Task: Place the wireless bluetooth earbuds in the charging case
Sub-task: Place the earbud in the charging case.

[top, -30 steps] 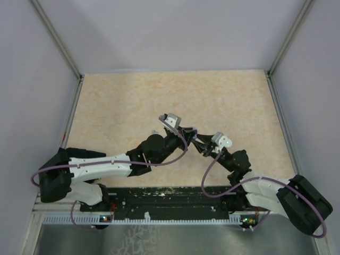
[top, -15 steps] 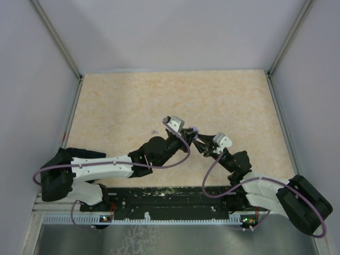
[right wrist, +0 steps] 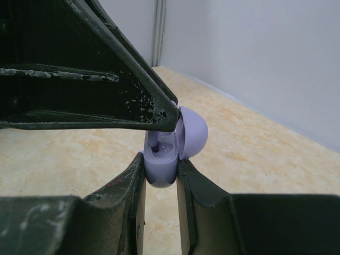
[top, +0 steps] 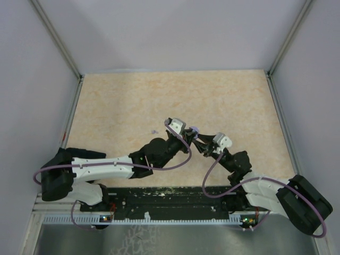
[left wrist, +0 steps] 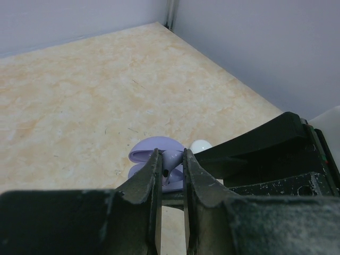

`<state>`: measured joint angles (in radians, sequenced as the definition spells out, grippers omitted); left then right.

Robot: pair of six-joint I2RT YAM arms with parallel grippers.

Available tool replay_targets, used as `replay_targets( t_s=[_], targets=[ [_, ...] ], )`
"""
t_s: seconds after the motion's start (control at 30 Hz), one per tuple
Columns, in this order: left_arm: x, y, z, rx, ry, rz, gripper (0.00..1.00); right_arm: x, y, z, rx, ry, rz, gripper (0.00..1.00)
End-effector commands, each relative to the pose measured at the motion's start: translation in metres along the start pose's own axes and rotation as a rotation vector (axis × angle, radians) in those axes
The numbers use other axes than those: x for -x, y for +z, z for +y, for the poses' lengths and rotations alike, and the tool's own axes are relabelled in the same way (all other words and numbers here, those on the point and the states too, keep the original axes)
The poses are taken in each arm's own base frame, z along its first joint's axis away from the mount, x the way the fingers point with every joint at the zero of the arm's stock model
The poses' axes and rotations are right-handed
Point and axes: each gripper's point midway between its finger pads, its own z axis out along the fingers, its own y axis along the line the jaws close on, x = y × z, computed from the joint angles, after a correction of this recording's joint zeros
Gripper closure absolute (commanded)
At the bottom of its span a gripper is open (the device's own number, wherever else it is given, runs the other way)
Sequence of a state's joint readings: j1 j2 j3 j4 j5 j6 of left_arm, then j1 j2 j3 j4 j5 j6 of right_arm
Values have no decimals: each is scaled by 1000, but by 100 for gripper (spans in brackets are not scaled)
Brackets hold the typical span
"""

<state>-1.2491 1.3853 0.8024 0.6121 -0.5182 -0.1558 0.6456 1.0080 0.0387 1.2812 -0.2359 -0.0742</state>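
Note:
My right gripper (right wrist: pixel 161 164) is shut on the lower half of a lilac charging case (right wrist: pixel 162 169), which stands with its domed lid (right wrist: pixel 194 133) hinged open. My left gripper (left wrist: pixel 171 159) is shut on a greyish-purple earbud (left wrist: pixel 173 161) and holds it right at the case's mouth (left wrist: pixel 154 147). One left finger (right wrist: pixel 133 106) reaches over the case from above, and the earbud's stem (right wrist: pixel 154 141) dips into a socket. From above, both grippers (top: pixel 188 134) (top: pixel 201 142) meet at the case (top: pixel 194 129) mid-table. Another tiny purple earbud (top: pixel 154 131) lies on the table to the left.
A small white rounded thing (left wrist: pixel 201 145) shows just behind the case, next to the right gripper's black body (left wrist: pixel 265 154). The beige table (top: pixel 133 101) is walled by grey panels on three sides, with metal posts at the back corners.
My left gripper has barely moved and stays with its earbud at the case in the right gripper. The right arm has hardly moved.

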Motion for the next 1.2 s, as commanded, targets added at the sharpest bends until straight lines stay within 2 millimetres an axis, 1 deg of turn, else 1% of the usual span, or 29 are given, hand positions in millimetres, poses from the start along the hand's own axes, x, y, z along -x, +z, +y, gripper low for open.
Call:
replay_targets(
  t_s=[0.0, 0.13, 0.33, 0.5, 0.6, 0.73, 0.83, 0.93, 1.07, 1.17],
  targets=[
    [-6, -2, 6, 31, 39, 8, 90, 21, 2, -3, -14, -4, -78, 100],
    [-6, -2, 5, 24, 45, 6, 90, 21, 2, -3, -14, -2, -78, 100],
    [-13, -1, 0, 0, 46, 23, 89, 21, 2, -3, -14, -1, -79, 100],
    [-20, -1, -2, -15, 51, 39, 85, 21, 2, -3, -14, 1, -78, 100],
    [-23, -2, -3, -17, 52, 48, 79, 21, 2, -3, -15, 1, -81, 100],
    [-21, -3, -3, -21, 49, 44, 63, 21, 2, -3, -17, 2, -78, 100],
    [-13, -4, -4, -25, 41, 30, 53, 21, 2, -4, -19, 1, -79, 100],
    [-4, -8, -3, -22, 31, 16, 47, 20, 2, -5, -24, 1, -74, 100],
    [7, -16, 5, 9, 24, 31, 42, 18, 2, -6, -30, 0, -67, 100],
    [7, -23, 22, 96, 24, 91, 39, 16, 2, -6, -34, 0, -63, 100]
  ],
)
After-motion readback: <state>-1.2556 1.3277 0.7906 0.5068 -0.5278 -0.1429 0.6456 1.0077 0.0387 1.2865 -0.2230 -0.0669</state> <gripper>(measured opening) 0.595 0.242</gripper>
